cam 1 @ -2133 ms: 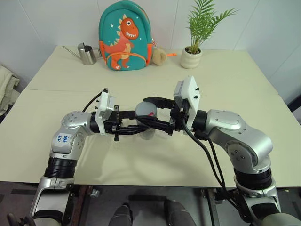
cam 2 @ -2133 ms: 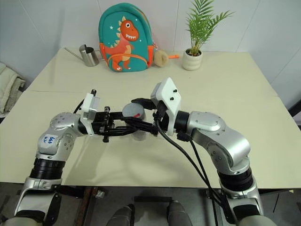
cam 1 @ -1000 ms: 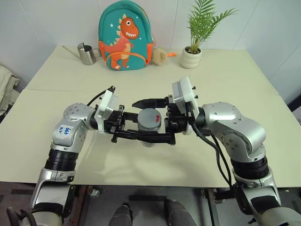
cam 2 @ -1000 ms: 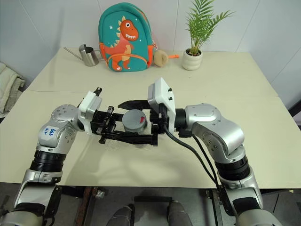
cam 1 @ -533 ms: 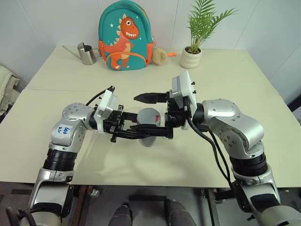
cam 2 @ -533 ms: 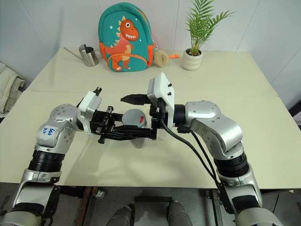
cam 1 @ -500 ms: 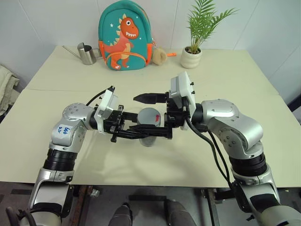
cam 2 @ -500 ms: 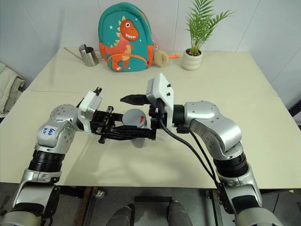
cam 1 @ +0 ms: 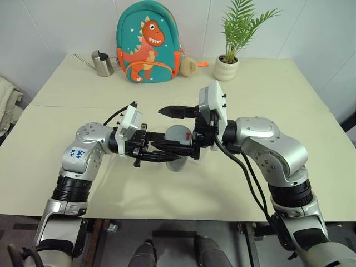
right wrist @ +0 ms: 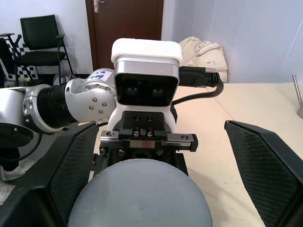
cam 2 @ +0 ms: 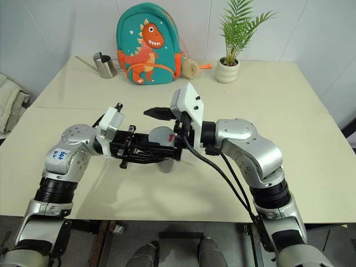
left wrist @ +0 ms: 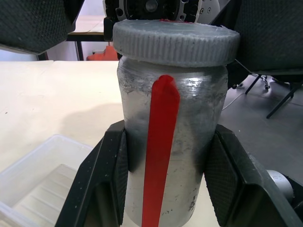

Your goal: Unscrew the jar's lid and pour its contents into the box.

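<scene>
The left gripper [left wrist: 165,184] clamps the jar [left wrist: 166,156], its grey lid [left wrist: 176,41] on, above the counter [cam 1: 167,89]; the right gripper [right wrist: 156,184] spreads wide around the lid. The clear box [left wrist: 42,184] sits at the jar's 2 o'clock.

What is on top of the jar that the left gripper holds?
The grey lid sits on the jar, held by the left gripper. The open right gripper straddles the lid. The frosted wall hides any contents.
</scene>
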Robot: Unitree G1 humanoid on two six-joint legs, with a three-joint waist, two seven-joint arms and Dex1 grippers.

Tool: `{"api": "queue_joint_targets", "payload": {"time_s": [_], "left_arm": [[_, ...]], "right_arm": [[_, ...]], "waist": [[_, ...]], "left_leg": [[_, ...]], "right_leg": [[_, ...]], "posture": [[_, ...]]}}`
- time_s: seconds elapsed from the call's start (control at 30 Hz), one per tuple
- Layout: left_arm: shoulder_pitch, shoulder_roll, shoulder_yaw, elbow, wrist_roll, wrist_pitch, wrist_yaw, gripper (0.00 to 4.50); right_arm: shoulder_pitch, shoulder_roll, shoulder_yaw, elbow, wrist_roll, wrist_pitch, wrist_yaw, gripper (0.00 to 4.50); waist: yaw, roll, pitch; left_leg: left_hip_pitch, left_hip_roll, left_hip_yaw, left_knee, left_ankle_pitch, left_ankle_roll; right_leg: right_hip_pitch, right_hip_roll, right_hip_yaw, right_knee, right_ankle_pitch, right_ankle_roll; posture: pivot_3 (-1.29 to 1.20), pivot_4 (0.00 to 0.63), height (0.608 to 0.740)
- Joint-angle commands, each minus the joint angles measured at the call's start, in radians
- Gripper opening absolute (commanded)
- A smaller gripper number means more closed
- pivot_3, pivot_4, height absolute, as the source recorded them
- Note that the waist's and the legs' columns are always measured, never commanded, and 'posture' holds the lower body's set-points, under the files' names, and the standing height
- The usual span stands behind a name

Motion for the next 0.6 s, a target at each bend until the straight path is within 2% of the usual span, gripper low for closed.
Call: {"api": "queue_joint_targets", "payload": {"time_s": [0.03,0.6], "left_arm": [[-0.011,0.002,0.009,-0.046,-0.021,-0.013,-0.010,1.85],[-0.002,-0.003,0.040,-0.015,-0.019,-0.039,0.029,1.85]], "right_arm": [[-0.019,-0.042,-0.043,-0.005,-0.018,-0.008,-0.019,4.48],[0.028,-0.187,-0.124,-0.063,0.034,0.033,-0.043,4.48]], "waist": [[0.000,0.000,0.000],[0.002,0.000,0.000]], "left_leg": [[0.000,0.000,0.000,0.000,0.000,0.000],[0.000,0.000,0.000,0.000,0.000,0.000]], "right_leg": [[0.000,0.000,0.000,0.000,0.000,0.000],[0.000,0.000,0.000,0.000,0.000,0.000]], "posture": [[0.00,0.150,0.740],[0.00,0.150,0.740]]}}
